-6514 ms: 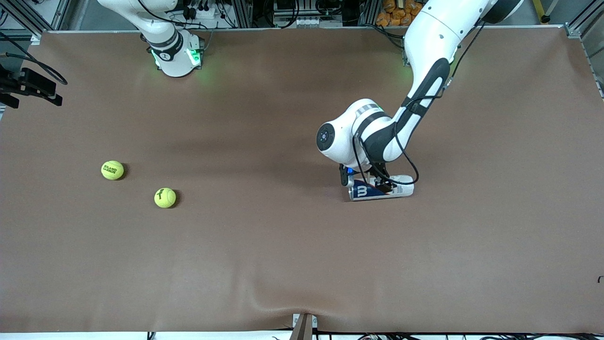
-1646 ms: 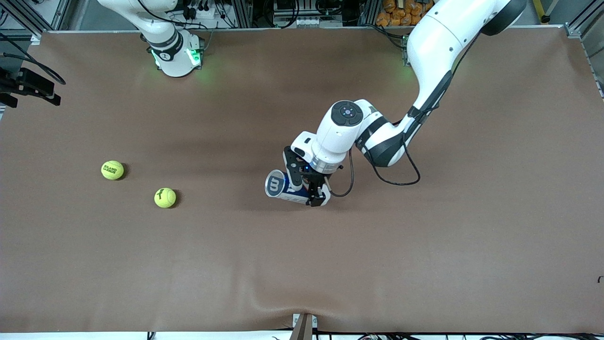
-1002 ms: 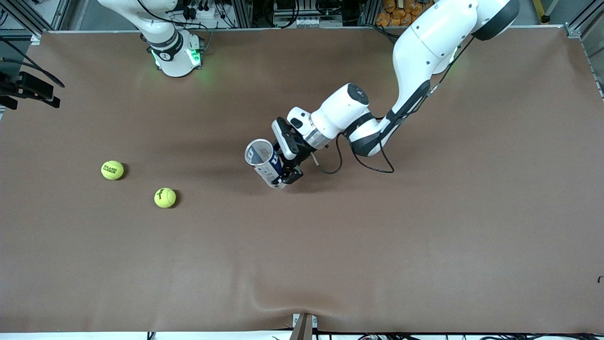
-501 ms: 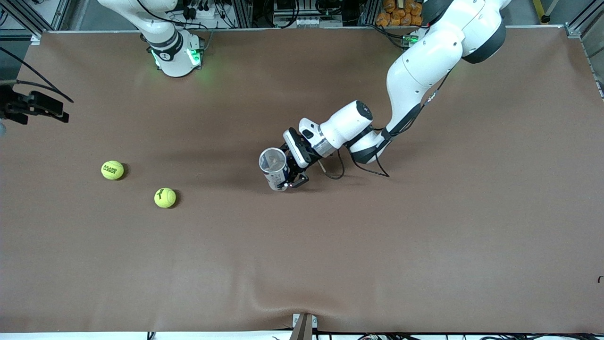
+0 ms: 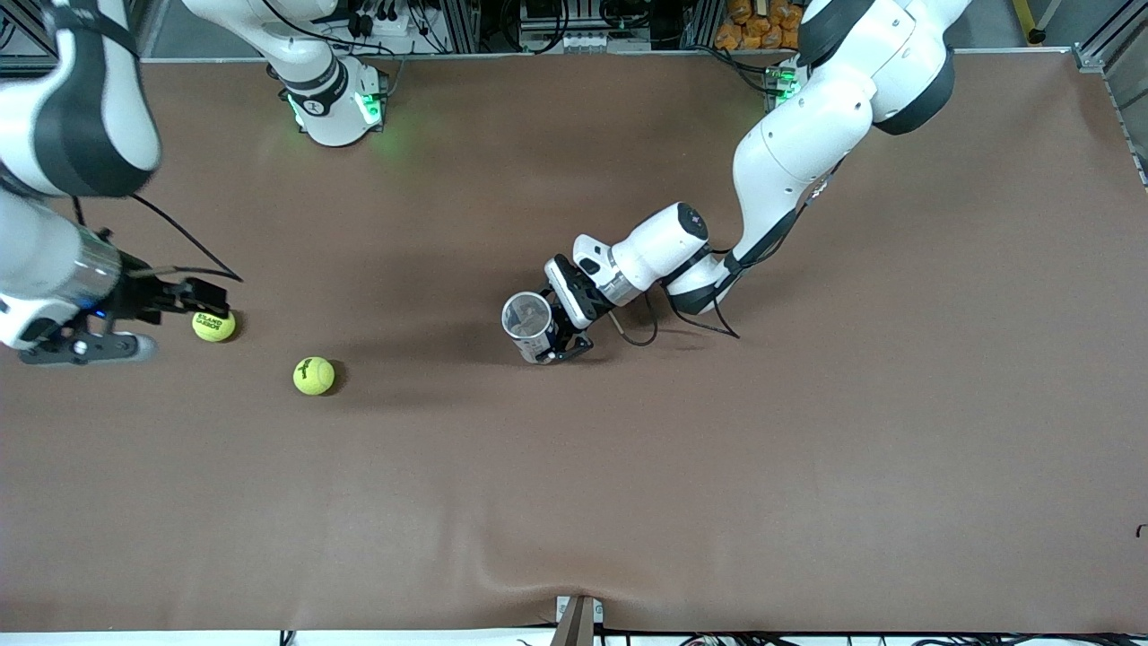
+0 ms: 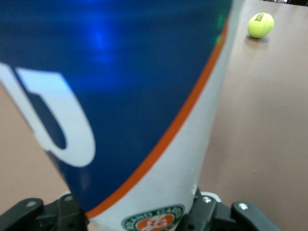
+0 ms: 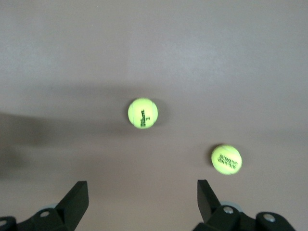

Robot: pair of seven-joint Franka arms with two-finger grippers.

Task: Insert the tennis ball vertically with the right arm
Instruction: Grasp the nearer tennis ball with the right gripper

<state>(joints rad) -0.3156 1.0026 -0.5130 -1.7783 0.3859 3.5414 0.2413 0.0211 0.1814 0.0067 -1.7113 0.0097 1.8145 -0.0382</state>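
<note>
Two yellow-green tennis balls lie on the brown table toward the right arm's end: one with printed text (image 5: pixel 213 325) (image 7: pixel 226 159) and one with a logo (image 5: pixel 314 375) (image 7: pixel 143 113), nearer the front camera. My right gripper (image 5: pixel 175 318) (image 7: pixel 141 183) is open and empty, up in the air beside the text ball. My left gripper (image 5: pixel 549 345) (image 6: pixel 139 216) is shut on a blue-and-white ball can (image 5: pixel 529 321) (image 6: pixel 120 96) and holds it upright at mid-table, open mouth up. One ball (image 6: pixel 260 24) shows in the left wrist view.
The brown table cover (image 5: pixel 574 493) has a wrinkle at its front edge. The right arm's base (image 5: pixel 336 108) stands at the back edge. The left arm's forearm (image 5: pixel 789 152) reaches over the table's middle.
My left arm lifted the lying can, carried it toward the right arm's end and turned it upright. My right arm has swung into view beside the text ball.
</note>
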